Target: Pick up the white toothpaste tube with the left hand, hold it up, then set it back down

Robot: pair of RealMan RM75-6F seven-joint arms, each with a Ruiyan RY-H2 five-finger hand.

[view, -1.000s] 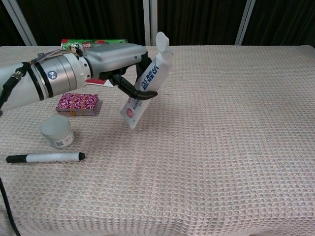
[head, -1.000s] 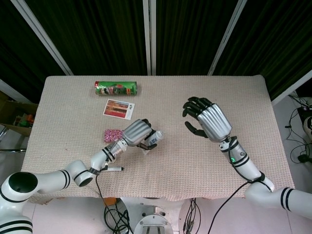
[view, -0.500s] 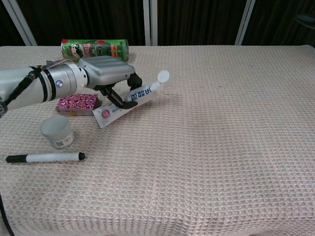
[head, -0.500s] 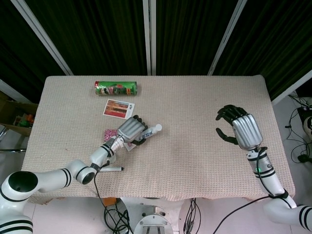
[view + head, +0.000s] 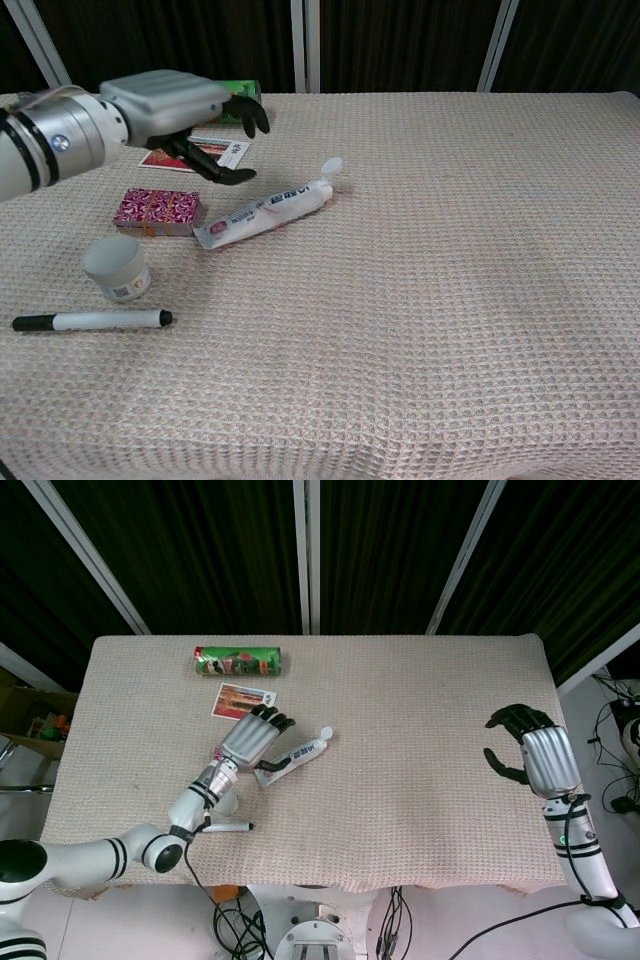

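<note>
Chest view shows the white toothpaste tube [image 5: 265,209] lying flat on the table [image 5: 450,300] toward its left edge; the left hand [image 5: 175,110] hovers above, fingers spread, holding nothing. Head view shows the right hand [image 5: 535,755] just inside the right edge, fingers loosely apart and empty.

We see bare cloth from 3 to 6 o'clock of the toothpaste tube [image 5: 266,210]; pink box [image 5: 158,211], jar [image 5: 116,267] crowd 8 o'clock.

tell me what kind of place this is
Probably a lab or test bench for robot handling, not a home: a cloth-covered table against dark curtains, loose cables on the floor beside it, and unrelated props laid out, such as a toothpaste tube, marker and snack can.
</note>
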